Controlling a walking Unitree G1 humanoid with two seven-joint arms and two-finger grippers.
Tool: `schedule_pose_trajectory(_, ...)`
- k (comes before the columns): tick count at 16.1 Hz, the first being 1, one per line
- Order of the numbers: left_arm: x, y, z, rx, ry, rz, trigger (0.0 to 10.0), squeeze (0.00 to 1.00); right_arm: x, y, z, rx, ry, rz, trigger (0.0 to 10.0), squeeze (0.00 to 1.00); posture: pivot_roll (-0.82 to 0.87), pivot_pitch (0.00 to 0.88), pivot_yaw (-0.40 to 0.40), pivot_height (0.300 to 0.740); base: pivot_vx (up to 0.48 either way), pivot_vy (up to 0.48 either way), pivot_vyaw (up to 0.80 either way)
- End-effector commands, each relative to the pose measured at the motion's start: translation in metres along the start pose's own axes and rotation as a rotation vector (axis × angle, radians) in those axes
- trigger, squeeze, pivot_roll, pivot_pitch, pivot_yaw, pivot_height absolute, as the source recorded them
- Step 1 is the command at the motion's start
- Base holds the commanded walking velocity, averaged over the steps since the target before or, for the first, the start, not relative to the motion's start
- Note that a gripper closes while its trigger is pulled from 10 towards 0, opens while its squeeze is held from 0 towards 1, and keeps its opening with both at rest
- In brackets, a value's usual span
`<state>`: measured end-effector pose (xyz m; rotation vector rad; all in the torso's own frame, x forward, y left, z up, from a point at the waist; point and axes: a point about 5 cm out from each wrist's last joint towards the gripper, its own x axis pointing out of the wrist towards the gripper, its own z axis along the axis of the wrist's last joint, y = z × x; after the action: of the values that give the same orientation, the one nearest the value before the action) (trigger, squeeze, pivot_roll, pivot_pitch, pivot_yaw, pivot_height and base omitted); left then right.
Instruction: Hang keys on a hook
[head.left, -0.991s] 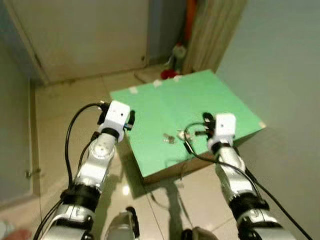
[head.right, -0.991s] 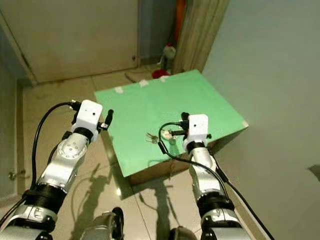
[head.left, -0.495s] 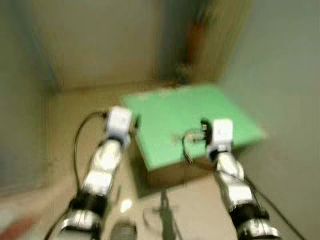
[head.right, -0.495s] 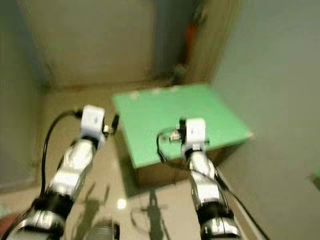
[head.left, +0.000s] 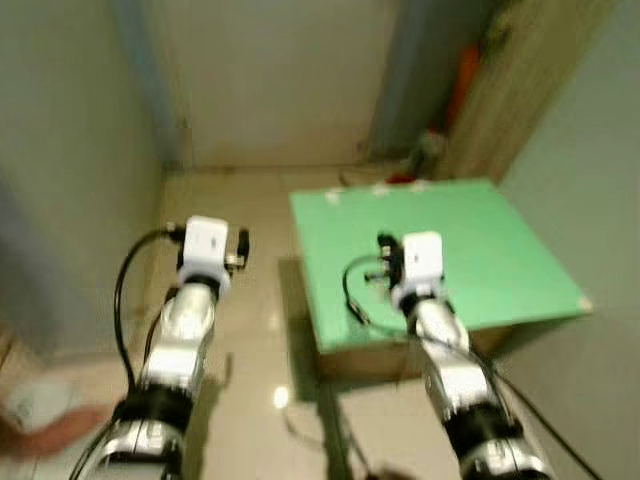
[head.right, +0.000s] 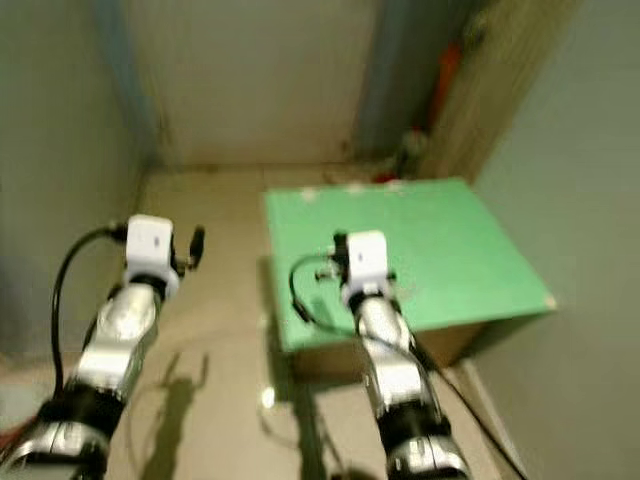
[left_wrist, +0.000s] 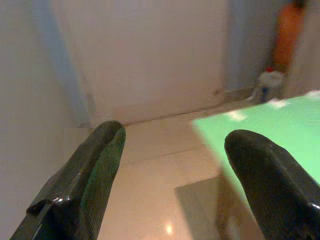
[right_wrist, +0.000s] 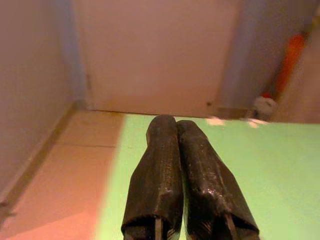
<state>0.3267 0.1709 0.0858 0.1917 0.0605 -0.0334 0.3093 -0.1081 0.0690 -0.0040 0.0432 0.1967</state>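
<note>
Plainly an approach step. Right gripper (right_wrist: 179, 170) hovers over the green board (head.left: 480, 240), fingers pressed together, holding nothing visible. Left gripper (left_wrist: 170, 165) gapes wide and empty above the floor (head.left: 250, 330). Keys too blurred to place. Next: find and grasp them.

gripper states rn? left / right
Left gripper: open, holding nothing, over the floor.
Right gripper: fingers pressed shut above the green board; nothing visible between them.

1. Head views: dim, soft indoor light; overall motion blur
2. Floor (head.left: 250, 330): small glare spot, arm shadows beneath
3. Wrist views: warmer, hazy; black fingers (left_wrist: 85, 185) fairly sharp
</note>
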Motion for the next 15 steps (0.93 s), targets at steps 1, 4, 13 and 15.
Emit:
schedule_pose_trajectory(1, 0.005, -0.012, 0.007, 0.011, -0.022, -0.045, 10.0, 0.00, -0.002, -0.013, 0.000, 0.002, 0.009, -0.043, 10.0, 0.00, -0.01, 0.006, -0.027, 0.740, 0.439, 0.000, 0.00)
schedule_pose_trajectory(4, 0.010, -0.018, 0.011, 0.078, -0.025, -0.077, 10.0, 0.00, -0.003, -0.009, 0.000, 0.005, 0.010, -0.037, 10.0, 0.00, -0.02, 0.009, -0.018, 0.740, 0.435, 0.000, 0.00)
schedule_pose_trajectory(13, 0.010, -0.033, 0.012, 0.127, -0.025, -0.175, 10.0, 0.00, -0.005, -0.001, -0.009, 0.007, 0.048, -0.026, 10.0, 0.00, -0.01, 0.035, 0.001, 0.740, 0.090, -0.057, 0.00)
schedule_pose_trajectory(15, 0.009, -0.032, 0.014, 0.128, -0.042, -0.165, 10.0, 0.00, -0.005, -0.001, -0.009, 0.007, 0.051, -0.028, 10.0, 0.00, -0.01, 0.033, 0.004, 0.740, 0.000, 0.000, 0.00)
